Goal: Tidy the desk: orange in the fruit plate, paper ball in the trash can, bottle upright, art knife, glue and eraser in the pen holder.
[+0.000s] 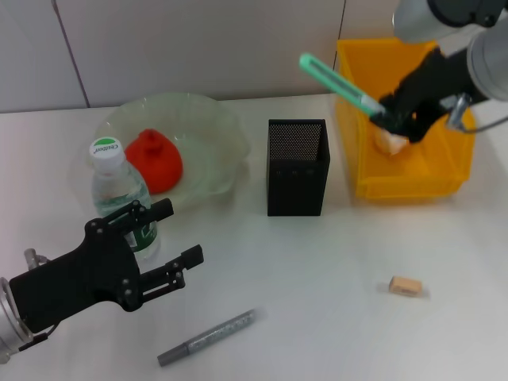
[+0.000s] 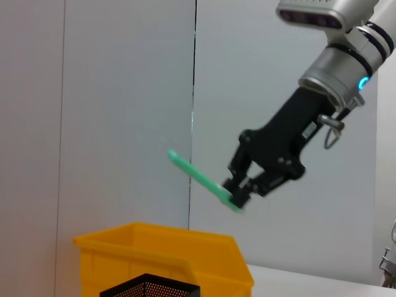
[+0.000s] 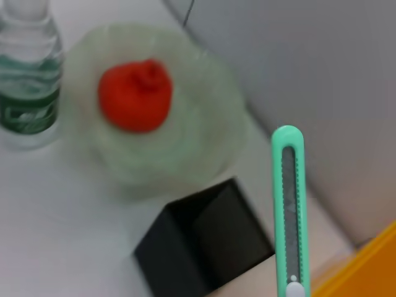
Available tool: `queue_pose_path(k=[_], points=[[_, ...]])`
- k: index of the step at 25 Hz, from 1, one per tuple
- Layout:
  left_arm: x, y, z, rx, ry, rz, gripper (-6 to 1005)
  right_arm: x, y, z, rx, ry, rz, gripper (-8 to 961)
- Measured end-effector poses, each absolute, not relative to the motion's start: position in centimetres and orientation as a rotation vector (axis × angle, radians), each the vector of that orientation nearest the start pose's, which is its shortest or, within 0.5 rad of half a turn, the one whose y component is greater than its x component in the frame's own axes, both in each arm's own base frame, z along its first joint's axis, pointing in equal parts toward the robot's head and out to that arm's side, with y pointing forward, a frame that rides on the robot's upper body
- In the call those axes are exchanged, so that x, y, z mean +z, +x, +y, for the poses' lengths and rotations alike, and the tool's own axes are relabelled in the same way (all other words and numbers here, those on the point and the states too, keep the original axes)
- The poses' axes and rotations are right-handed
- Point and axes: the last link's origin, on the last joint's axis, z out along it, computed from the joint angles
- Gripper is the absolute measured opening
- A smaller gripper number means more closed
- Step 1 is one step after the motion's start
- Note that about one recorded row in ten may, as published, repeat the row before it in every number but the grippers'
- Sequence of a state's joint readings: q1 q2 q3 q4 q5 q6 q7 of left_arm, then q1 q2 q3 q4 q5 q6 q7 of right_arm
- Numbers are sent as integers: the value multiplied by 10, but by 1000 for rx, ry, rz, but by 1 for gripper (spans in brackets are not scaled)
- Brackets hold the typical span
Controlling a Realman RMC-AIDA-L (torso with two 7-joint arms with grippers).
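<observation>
The right gripper (image 1: 386,113) is clamped on one end of the green art knife (image 1: 340,85), holding it in the air above the yellow bin (image 1: 361,184), to the right of the black mesh pen holder (image 1: 297,167) and higher than its rim. To do this step well, I would carry the knife over the holder's open top, tip it closer to vertical, and let go only once its lower end is inside. The left gripper (image 1: 163,244) hangs with its fingers spread near the upright bottle (image 1: 119,194), left of the holder, gripping nothing. Only the head view shows the eraser (image 1: 406,286) and the grey glue stick (image 1: 206,337) lying in front of the holder; the right wrist view shows the knife's slider
</observation>
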State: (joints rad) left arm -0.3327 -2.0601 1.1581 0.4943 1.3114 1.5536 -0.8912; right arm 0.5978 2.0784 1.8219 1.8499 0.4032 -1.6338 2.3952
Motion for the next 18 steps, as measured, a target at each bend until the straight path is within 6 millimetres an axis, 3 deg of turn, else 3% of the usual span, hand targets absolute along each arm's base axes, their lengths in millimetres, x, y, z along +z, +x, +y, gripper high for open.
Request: queue_pose_path(k=[13,18], points=[[-25,-264,279,-1049,-2534,-272,780,95,89,379,-419,-2258,-196,180],[-26,-265,279,-1043,-2530,-273,780,88,91,388,-546,-2145,-419,180]])
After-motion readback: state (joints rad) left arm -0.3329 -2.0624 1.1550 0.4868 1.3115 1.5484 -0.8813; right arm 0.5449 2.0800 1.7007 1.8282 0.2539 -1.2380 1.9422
